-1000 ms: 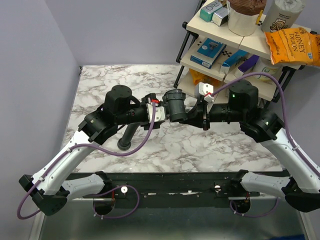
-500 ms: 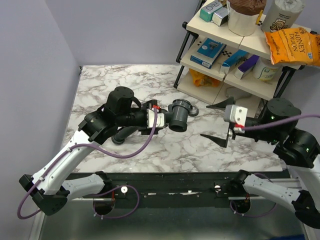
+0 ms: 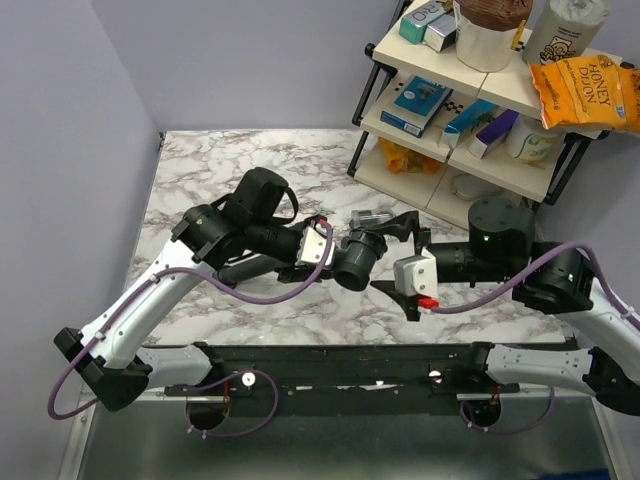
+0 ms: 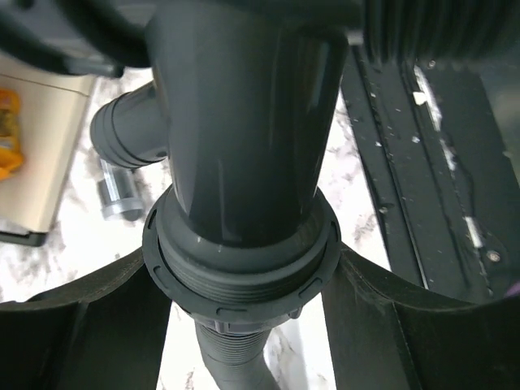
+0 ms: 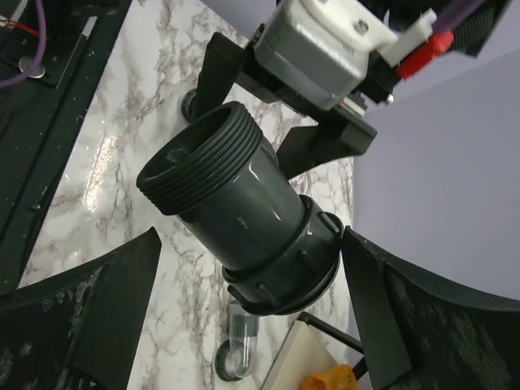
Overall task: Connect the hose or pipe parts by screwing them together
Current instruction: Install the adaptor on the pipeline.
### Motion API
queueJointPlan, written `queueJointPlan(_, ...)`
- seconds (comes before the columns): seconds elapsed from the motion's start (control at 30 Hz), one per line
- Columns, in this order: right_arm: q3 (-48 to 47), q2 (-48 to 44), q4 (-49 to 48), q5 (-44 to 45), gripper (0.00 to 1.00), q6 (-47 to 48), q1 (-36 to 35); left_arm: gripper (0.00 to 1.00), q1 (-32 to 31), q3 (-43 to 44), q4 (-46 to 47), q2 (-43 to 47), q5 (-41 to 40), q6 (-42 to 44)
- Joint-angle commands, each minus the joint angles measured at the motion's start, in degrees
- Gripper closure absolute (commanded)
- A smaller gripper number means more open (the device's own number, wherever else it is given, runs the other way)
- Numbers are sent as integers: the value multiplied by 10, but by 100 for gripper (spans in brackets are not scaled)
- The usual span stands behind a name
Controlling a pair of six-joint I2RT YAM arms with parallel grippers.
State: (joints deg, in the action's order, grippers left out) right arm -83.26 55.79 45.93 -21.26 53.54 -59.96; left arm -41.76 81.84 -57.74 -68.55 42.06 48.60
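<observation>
Left tool clenched on Y fitting, held above mid-desk. Right tool spread wide, its 2 fingers straddling the fitting's threaded end w/o touching. Ribbed hose shows beyond the collar; joined or not, can't tell. Step, prob.: lining up a screwing grip. Next: close squarely, twist.

A dark grey plastic pipe fitting, its threaded end pointing up-left and its ribbed collar lower right, hangs over the white marble worktop in the left gripper, flanked without contact by the wide-spread black fingers of the right gripper.
</observation>
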Motion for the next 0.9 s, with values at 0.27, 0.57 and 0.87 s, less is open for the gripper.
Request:
queueJointPlan(0.27,-37,49,76,55,7,35,-60,100,-12,14,-12,1,26,28)
queueJointPlan(0.57,-47,75,36,64,30,-50,-61,100,-14,-1,25,26,-6,24)
queueJointPlan(0.87,-31,99,-51,141,83,-210,-60,100,-17,-44,143,75,-115,3)
